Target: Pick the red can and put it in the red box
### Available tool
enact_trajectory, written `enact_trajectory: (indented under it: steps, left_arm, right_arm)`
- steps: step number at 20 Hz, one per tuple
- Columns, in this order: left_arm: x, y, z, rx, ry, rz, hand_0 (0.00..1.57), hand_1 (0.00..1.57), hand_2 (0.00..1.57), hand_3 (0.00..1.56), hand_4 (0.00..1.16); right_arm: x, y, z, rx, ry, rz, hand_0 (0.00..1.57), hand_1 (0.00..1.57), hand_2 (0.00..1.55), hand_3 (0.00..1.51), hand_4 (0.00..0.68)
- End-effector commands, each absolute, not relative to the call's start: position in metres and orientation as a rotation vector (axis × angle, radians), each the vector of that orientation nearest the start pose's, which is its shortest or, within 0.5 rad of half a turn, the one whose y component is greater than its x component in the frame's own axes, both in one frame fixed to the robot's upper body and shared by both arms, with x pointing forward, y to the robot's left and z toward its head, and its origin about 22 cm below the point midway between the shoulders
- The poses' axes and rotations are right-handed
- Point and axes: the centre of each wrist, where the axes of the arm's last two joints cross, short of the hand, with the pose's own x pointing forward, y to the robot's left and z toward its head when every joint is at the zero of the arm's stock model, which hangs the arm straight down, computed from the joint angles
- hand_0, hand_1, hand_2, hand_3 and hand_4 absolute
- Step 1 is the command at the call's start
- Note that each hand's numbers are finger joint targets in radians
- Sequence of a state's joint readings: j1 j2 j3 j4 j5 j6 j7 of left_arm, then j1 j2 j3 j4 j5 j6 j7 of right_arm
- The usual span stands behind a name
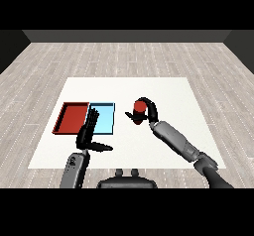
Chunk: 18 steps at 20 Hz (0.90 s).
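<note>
Left hand (88, 131) raised, fingers straight, pointing up-forward, thumb out sideways. Right hand (147, 112) curled round red can (140, 110), grey forearm angled in from lower right.

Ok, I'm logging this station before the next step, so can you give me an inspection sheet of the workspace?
Surface: white table, on a grey plank floor.
Job's things: red can right of the trays, in the right hand; red tray holds nothing.
Clutter: light blue tray beside the red tray.
Hands: right hand curled round the can; left hand open, fingers straight, over the trays' near edge.
Cables: nothing seen.
Surroundings: dark walls.
</note>
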<state>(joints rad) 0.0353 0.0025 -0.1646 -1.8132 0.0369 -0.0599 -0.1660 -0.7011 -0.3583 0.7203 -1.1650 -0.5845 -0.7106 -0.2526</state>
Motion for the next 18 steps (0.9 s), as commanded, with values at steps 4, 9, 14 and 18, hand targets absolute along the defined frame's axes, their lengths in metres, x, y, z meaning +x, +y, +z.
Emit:
enact_trajectory:
  steps: [4, 9, 14, 18]
  left_arm:
    - [0.224, 0.159, 0.071, -0.209, -1.878, -0.199, 0.00, 0.00, 0.00, 0.00, 0.00]
    - [0.260, 0.143, 0.076, -0.270, -1.828, -0.217, 0.00, 0.00, 0.00, 0.00, 0.00]
    - [0.268, 0.098, 0.093, -0.237, -1.818, -0.288, 0.00, 0.00, 0.00, 0.00, 0.00]
    - [0.257, 0.096, 0.054, -0.279, -1.769, -0.252, 0.00, 0.00, 0.00, 0.00, 0.00]
  right_arm:
    - [0.313, -0.158, 0.088, -0.136, -1.913, 0.166, 1.48, 1.48, 1.45, 1.40, 0.586]
    - [0.289, -0.149, 0.082, -0.124, -1.942, 0.123, 1.51, 1.51, 1.46, 1.39, 0.578]
    - [0.298, -0.146, 0.104, -0.109, -1.975, 0.175, 1.51, 1.51, 1.47, 1.40, 0.576]
    - [0.291, -0.139, 0.111, -0.126, -2.002, 0.188, 1.49, 1.49, 1.45, 1.38, 0.562]
